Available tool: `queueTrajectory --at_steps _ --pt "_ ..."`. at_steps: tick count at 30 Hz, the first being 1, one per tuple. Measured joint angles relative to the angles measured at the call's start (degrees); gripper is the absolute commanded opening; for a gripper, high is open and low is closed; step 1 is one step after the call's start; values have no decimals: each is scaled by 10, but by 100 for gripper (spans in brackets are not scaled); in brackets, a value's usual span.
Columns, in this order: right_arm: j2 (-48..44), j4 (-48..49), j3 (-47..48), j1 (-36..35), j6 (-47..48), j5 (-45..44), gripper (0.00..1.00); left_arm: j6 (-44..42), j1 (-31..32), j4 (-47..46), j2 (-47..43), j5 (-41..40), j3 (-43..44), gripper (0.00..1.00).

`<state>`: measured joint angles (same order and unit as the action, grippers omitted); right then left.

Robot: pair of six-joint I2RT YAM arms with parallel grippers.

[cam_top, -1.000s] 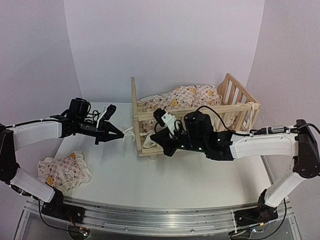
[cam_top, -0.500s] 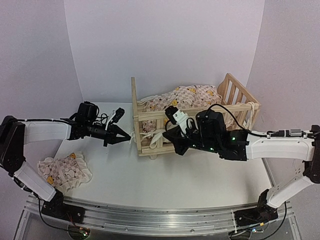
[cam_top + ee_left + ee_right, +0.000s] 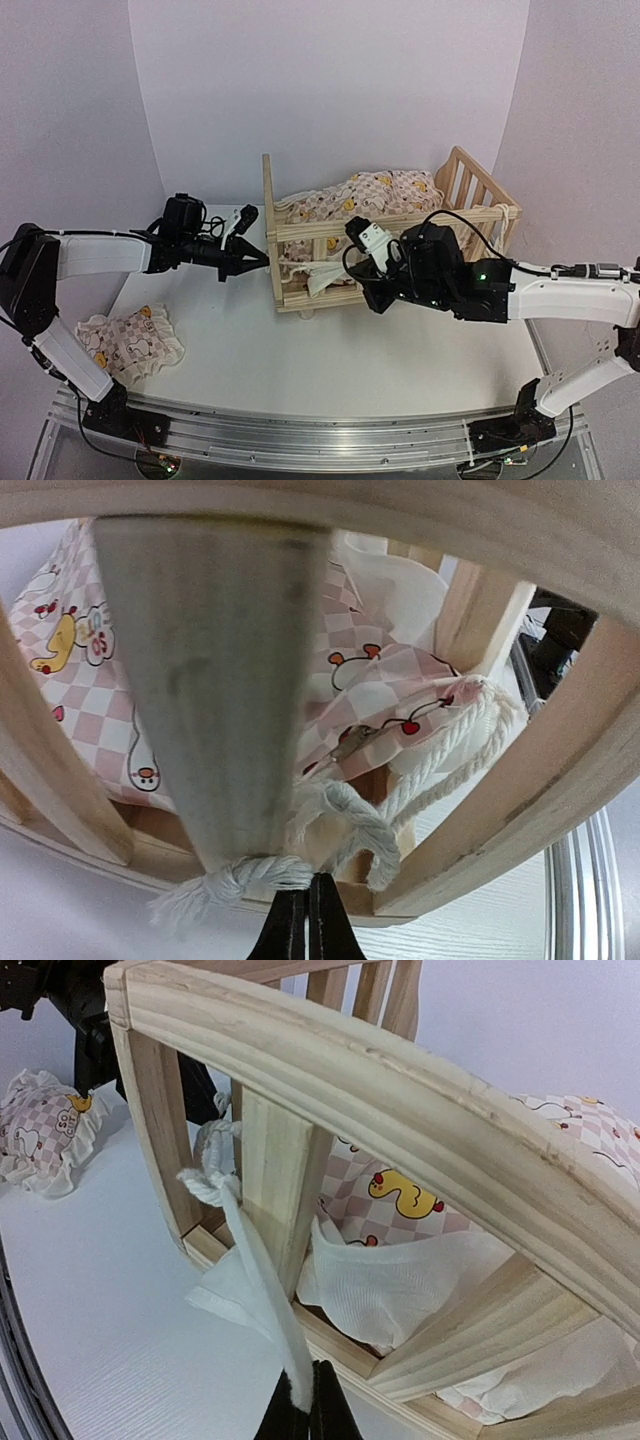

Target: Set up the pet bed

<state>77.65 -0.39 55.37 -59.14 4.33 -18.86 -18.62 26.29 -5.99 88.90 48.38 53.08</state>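
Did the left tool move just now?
Yes. The left tool slid right, toward the bed, which stayed put. Its tip now reaches the bed's left end.

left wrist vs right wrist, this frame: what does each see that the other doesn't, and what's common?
Left wrist only: the frayed cord end under a slat's foot, with the left gripper shut and its tips touching the cord. Right wrist only: the white fabric strip pinched in the shut right gripper, and the small ruffled pillow lying on the table beyond the frame. Both: the pine frame and the checked duck cushion inside it.
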Motion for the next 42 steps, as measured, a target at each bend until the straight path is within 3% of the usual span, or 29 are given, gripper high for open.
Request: queueTrajectory --at_steps 4,11,14,17,20,23,31,36,42 --pt "-4 -15 -7 0 -9 0 0 -5 23 3 0 10 -19 0" --pt "-2 -41 -52 0 -60 15 34 8 37 -17 12 9 -31 0" --pt "-2 -44 -52 0 -88 19 41 10 38 -21 17 9 -31 0" --pt "-2 -43 -49 -1 -119 27 38 11 38 -21 18 9 -31 0" --pt "0 -19 -42 -17 -149 35 29 16 38 -21 18 9 -31 0" --pt "11 62 -42 -54 -174 70 27 24 38 -27 18 9 -32 0" --pt "182 264 -16 -84 -253 150 24 27 39 -33 18 9 -33 0" --pt "256 346 2 -83 -290 121 24 27 39 -34 18 9 -33 0" --pt "272 411 -2 -83 -319 18 19 30 39 -34 18 9 -33 0"
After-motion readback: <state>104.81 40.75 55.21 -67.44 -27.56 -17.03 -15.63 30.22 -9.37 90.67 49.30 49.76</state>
